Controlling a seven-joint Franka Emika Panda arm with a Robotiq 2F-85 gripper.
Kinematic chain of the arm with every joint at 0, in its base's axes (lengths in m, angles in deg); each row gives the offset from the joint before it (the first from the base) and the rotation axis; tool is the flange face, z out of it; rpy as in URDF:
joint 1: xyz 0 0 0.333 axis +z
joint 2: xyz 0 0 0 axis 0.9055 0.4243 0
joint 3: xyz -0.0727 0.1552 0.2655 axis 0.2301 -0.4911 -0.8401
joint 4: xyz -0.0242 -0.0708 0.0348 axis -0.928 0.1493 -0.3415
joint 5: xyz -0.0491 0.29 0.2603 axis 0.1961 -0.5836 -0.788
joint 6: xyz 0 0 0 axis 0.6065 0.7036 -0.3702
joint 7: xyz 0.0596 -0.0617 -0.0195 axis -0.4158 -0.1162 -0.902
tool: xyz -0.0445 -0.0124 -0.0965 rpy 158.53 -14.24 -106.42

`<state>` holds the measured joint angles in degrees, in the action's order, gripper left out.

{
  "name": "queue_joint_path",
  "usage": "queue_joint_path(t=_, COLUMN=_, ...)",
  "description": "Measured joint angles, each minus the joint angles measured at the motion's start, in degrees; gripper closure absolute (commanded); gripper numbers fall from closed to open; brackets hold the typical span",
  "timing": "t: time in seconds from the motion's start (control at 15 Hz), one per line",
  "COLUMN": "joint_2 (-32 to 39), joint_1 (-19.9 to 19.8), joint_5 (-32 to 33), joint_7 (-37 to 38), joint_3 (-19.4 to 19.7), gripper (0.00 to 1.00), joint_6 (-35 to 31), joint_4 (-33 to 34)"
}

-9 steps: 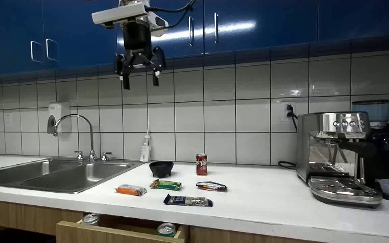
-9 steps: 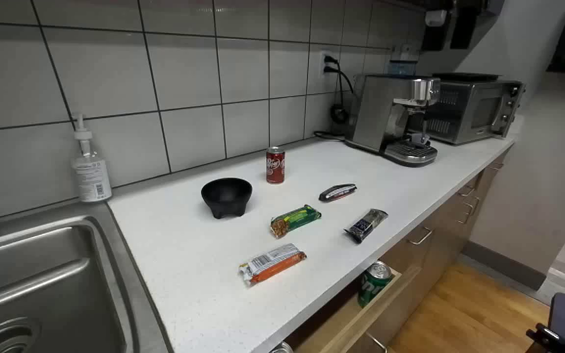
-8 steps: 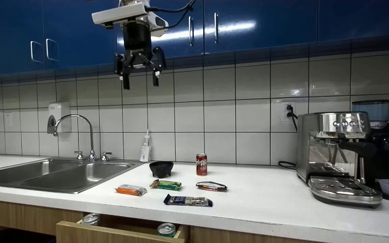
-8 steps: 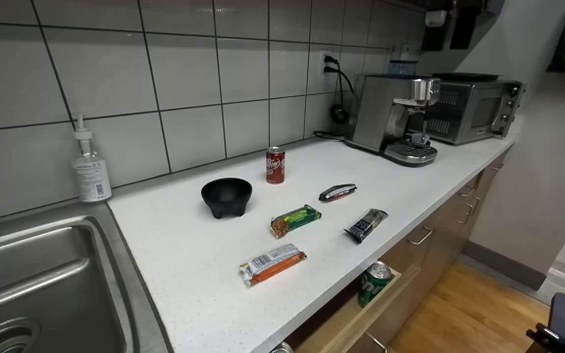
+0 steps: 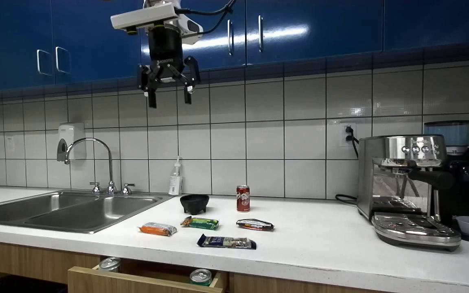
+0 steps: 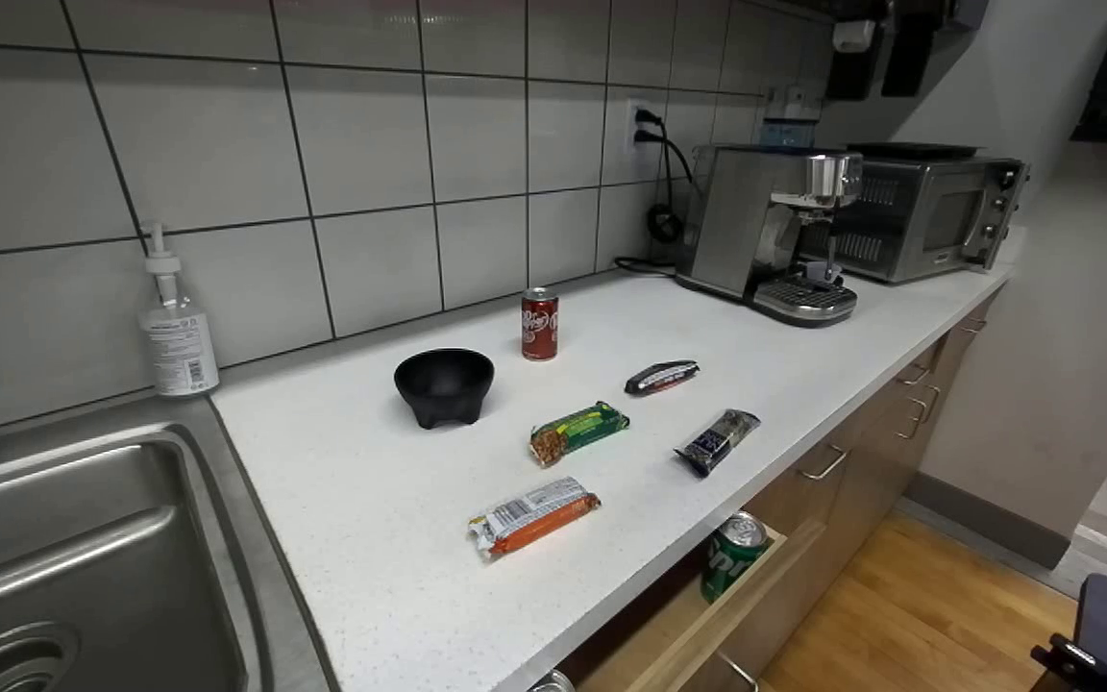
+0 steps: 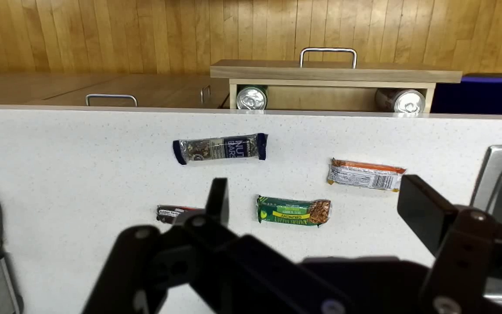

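With fingers (image 5: pixel 152 99) spread apart and holding nothing, a gripper (image 5: pixel 170 104) hangs pointing down, well above a white counter (image 6: pixel 371 548). In the wrist view, a green bar (image 7: pixel 292 212) shows through the gap between the fingers; it lies flat on the counter below, touched by neither. By its looks, the bar should prove light and fairly stiff, its wrapper slick, its inside apt to crumble under a hard squeeze. The surest hold would likely be across the narrow sides at mid-length, clear of the crimped ends.

Around it lie an orange bar (image 7: pixel 364 175), toward the sink (image 6: pixel 251 538); a blue bar (image 7: pixel 220 148), nearest the counter's front edge; and a black bar (image 6: pixel 661 378), partly hidden by a finger in the wrist view.

Below that edge, a pulled-out drawer (image 7: pixel 268 72) holds a green can (image 7: pixel 251 98) at one end and a second can (image 7: pixel 401 101) at the other. Behind the bars stands a black bowl (image 6: pixel 444 404) on short feet, the bottom of its dark inside not to be made out. Near it stands a red can (image 6: pixel 540 324), upright. Farther off are a pump bottle (image 6: pixel 179 351) and a coffee machine (image 6: pixel 755 221).
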<state>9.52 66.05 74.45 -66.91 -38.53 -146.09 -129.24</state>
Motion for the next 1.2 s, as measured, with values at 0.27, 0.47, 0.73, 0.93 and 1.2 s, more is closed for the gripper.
queue_joint_path(t=0.27, joint_2=0.0, joint_1=0.0, joint_5=0.0, joint_7=0.0, joint_3=0.0, gripper=0.00, joint_6=0.0, joint_4=-0.1)
queue_joint_path(t=0.47, joint_2=0.3, joint_1=0.0, joint_5=0.1, joint_7=0.0, joint_3=0.0, gripper=0.00, joint_6=-0.5, joint_4=-0.4)
queue_joint_path(t=0.73, joint_2=0.5, joint_1=0.1, joint_5=1.0, joint_7=0.0, joint_3=-0.2, gripper=0.00, joint_6=-2.0, joint_4=-2.2)
queue_joint_path(t=0.93, joint_2=0.6, joint_1=0.3, joint_5=1.1, joint_7=0.0, joint_3=-0.5, gripper=0.00, joint_6=-3.4, joint_4=-4.0)
queue_joint_path(t=1.2, joint_2=0.7, joint_1=0.5, joint_5=1.1, joint_7=0.0, joint_3=-0.8, gripper=0.00, joint_6=-4.9, joint_4=-6.3)
